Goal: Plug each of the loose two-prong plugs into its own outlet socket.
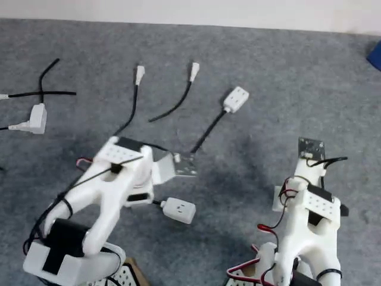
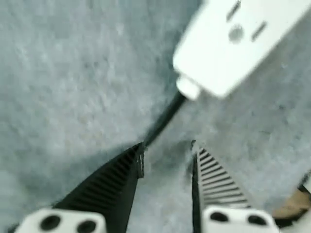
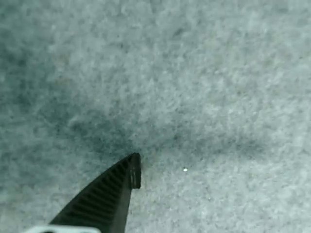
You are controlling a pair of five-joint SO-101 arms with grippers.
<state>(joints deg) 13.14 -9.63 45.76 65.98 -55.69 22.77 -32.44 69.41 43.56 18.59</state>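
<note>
Fingers apart, the left gripper [image 2: 165,155] is poised at the black cord [image 2: 163,119] of the white plastic outlet socket [image 2: 238,43], which lies on the grey carpet [image 2: 73,73]. It is probably about to open wider. Any grip on it calls for closing squarely on the cord; the right gripper is open and empty.

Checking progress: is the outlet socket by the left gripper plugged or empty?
Empty: the outlet socket shows bare slots ahead of the open left gripper.
</note>
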